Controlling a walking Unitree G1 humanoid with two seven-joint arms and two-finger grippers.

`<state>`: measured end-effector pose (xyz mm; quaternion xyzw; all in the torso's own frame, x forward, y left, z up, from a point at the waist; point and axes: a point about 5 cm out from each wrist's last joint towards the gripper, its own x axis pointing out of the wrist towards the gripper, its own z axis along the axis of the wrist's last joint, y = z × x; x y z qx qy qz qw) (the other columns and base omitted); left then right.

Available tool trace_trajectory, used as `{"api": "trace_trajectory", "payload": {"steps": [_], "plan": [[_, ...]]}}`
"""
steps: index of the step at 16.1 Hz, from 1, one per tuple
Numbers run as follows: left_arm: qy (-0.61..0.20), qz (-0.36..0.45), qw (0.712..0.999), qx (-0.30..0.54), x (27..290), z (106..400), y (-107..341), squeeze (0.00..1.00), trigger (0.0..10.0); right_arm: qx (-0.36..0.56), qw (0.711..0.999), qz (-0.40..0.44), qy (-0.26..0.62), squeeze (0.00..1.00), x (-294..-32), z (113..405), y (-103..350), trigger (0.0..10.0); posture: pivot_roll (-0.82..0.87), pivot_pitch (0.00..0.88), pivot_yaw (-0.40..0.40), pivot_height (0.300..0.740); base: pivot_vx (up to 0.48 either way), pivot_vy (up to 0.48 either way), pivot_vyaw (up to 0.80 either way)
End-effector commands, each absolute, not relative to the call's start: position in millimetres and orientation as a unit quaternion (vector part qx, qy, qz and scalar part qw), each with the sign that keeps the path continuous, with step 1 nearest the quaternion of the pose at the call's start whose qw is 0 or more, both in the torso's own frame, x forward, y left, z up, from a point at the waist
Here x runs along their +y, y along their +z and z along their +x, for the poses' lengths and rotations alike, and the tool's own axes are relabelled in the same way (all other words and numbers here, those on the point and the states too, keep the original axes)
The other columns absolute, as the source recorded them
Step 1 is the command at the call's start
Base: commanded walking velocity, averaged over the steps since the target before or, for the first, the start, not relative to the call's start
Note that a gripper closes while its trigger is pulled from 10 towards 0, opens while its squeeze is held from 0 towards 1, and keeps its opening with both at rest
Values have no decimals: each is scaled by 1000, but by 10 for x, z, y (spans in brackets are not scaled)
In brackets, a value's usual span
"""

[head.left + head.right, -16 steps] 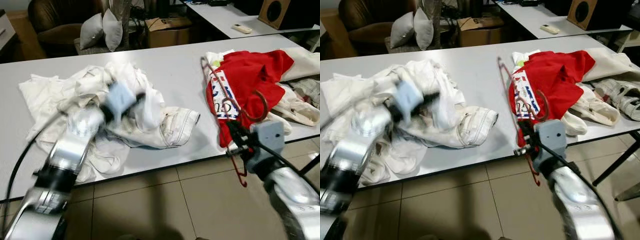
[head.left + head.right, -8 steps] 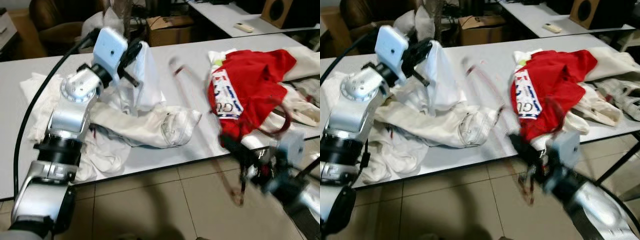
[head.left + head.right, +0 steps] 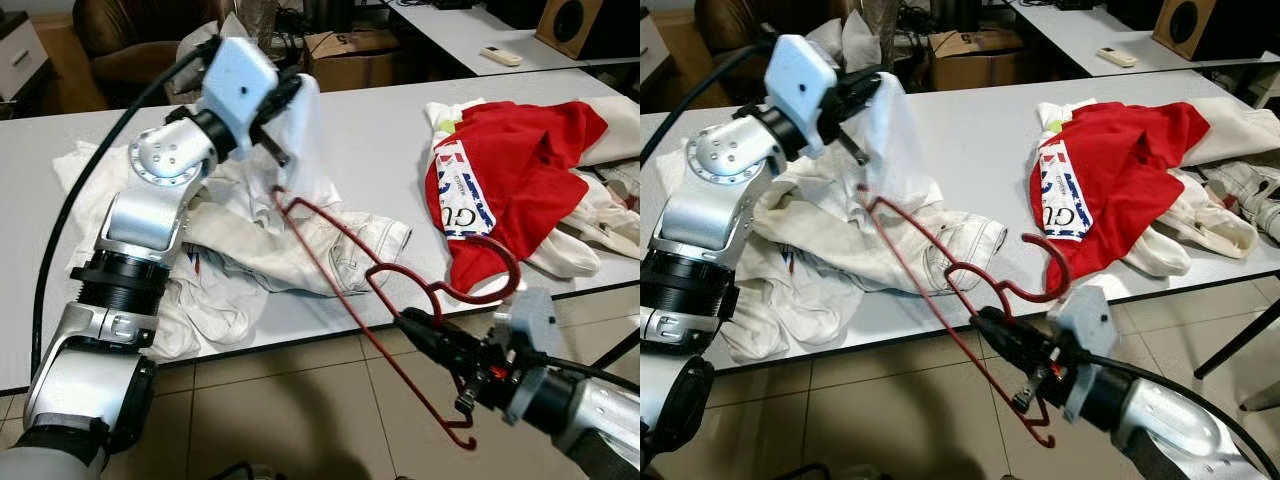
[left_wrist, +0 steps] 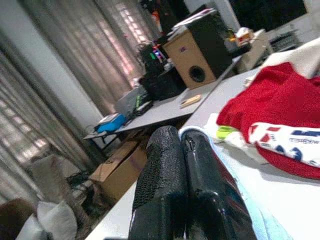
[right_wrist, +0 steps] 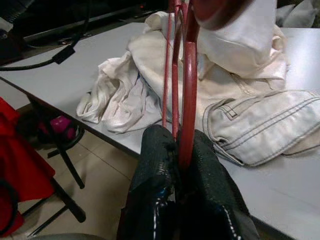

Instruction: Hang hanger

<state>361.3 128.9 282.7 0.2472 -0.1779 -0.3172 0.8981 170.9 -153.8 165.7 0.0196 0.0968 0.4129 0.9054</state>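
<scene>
A: In front of the table (image 3: 360,130) edge, what is held by the right gripper (image 3: 412,330)?

B: A red wire hanger (image 3: 330,255) is clamped between its closed fingers near the neck. The hook curves up just beyond the fingertips; the far shoulder reaches the white garment (image 3: 300,140).

A: And above that far shoulder?

B: The white garment is pinched in the closed left gripper (image 3: 285,100) and lifted off the white clothes pile (image 3: 240,250). A red shirt (image 3: 520,180) lies beyond the right gripper.
</scene>
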Motion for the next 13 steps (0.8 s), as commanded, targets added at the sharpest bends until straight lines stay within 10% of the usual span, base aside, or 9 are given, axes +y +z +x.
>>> {"api": "trace_trajectory", "payload": {"steps": [1,9,10,12,13], "plan": [[-338,255,886,-190,1209,3566,2913,0,0,103,906,16,410,0,-1506,1744,1634,10000,-32,0,49,723,0,0,0],[-390,298,856,-163,996,3478,2720,0,824,84,944,24,318,0,-1500,2061,1631,10000,-24,0,30,723,0,0,0],[-370,309,862,-156,992,3508,2688,0,10000,89,940,26,328,0,-1478,2026,1622,10000,-32,0,34,723,0,0,0],[-378,301,864,-145,972,3514,2651,0,10000,95,938,26,332,0,-1461,1999,1598,10000,-34,0,35,723,0,0,0],[-395,272,868,-130,964,3501,2628,1000,10000,104,937,28,332,0,-1450,1976,1566,10000,-36,0,38,723,0,0,0]]}}
